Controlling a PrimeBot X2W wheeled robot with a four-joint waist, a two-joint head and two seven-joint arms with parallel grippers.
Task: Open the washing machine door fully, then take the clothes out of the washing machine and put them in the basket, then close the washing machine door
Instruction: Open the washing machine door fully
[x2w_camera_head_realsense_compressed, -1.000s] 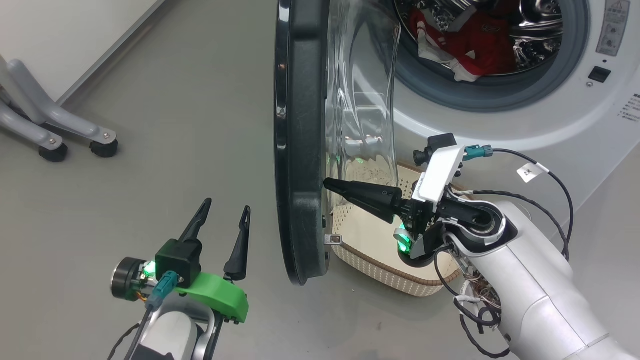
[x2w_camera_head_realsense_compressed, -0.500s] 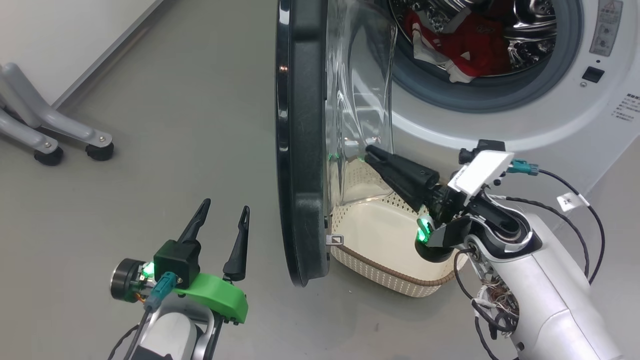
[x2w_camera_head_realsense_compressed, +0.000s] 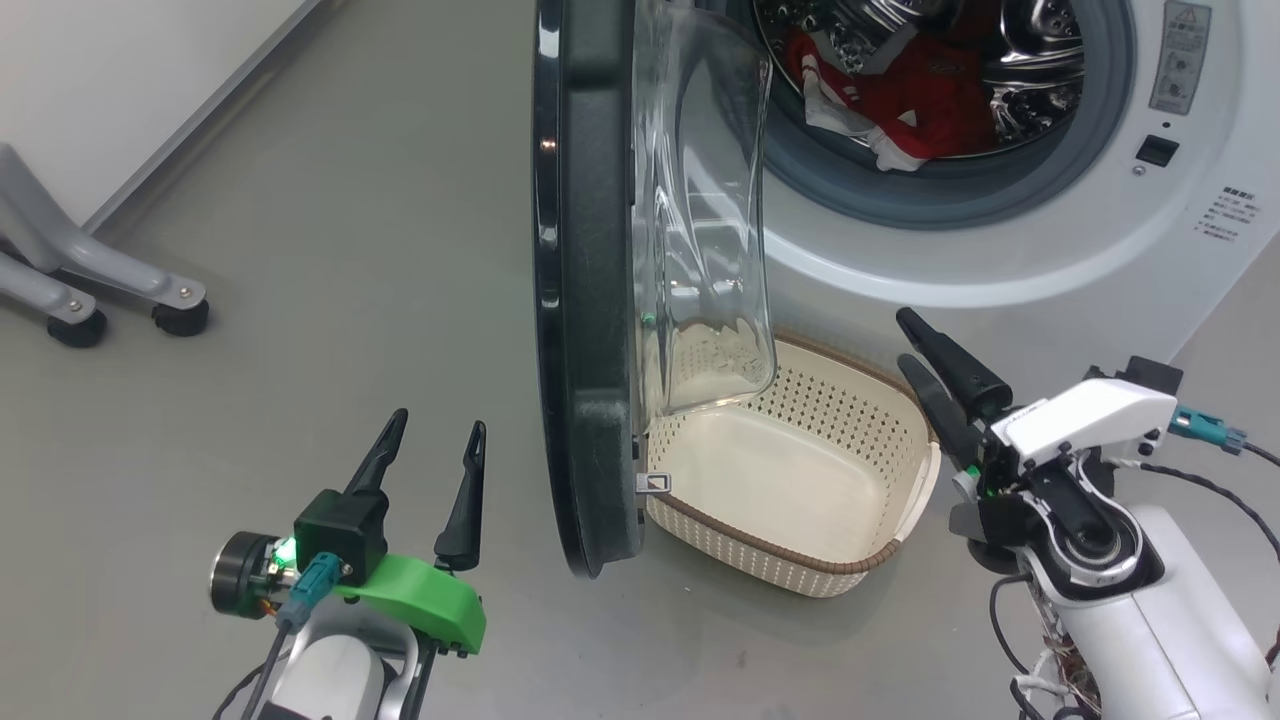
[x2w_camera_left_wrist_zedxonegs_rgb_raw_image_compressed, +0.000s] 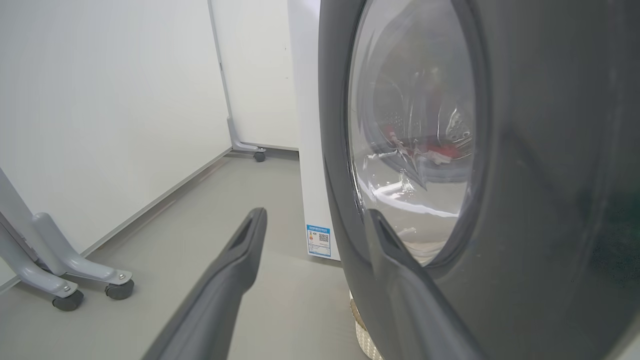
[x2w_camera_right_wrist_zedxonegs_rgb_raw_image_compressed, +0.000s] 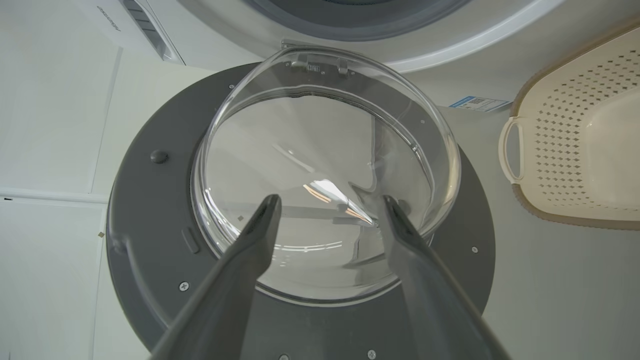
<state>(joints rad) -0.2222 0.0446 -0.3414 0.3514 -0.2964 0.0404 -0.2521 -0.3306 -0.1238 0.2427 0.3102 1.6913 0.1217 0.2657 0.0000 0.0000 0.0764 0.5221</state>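
The washing machine door (x2w_camera_head_realsense_compressed: 585, 300) stands swung out, edge-on to the head view, its clear glass bowl (x2w_camera_head_realsense_compressed: 700, 230) facing the white washing machine (x2w_camera_head_realsense_compressed: 1000, 260). Red and white clothes (x2w_camera_head_realsense_compressed: 920, 95) lie in the steel drum. The cream basket (x2w_camera_head_realsense_compressed: 760, 560) sits empty on the floor below the drum, partly behind the door. My right gripper (x2w_camera_head_realsense_compressed: 903, 338) is open just right of the basket, touching nothing. In its wrist view the right gripper (x2w_camera_right_wrist_zedxonegs_rgb_raw_image_compressed: 330, 199) faces the door's inner side (x2w_camera_right_wrist_zedxonegs_rgb_raw_image_compressed: 150, 210), with the basket (x2w_camera_right_wrist_zedxonegs_rgb_raw_image_compressed: 520, 200) at the right. My left gripper (x2w_camera_head_realsense_compressed: 438, 422) is open and empty left of the door; the left gripper (x2w_camera_left_wrist_zedxonegs_rgb_raw_image_compressed: 316, 214) faces the door's outer rim (x2w_camera_left_wrist_zedxonegs_rgb_raw_image_compressed: 550, 150).
A grey metal frame on castors (x2w_camera_head_realsense_compressed: 100, 290) stands at the far left by the white wall, and the frame (x2w_camera_left_wrist_zedxonegs_rgb_raw_image_compressed: 75, 270) also shows in the left wrist view. Grey floor lies open between it and the door. A blue label (x2w_camera_left_wrist_zedxonegs_rgb_raw_image_compressed: 319, 241) marks the machine's lower front.
My right gripper was shut against the door's inner rim; it has drawn back to the right of the basket and opened. The head camera has shifted slightly. The left gripper keeps its pose.
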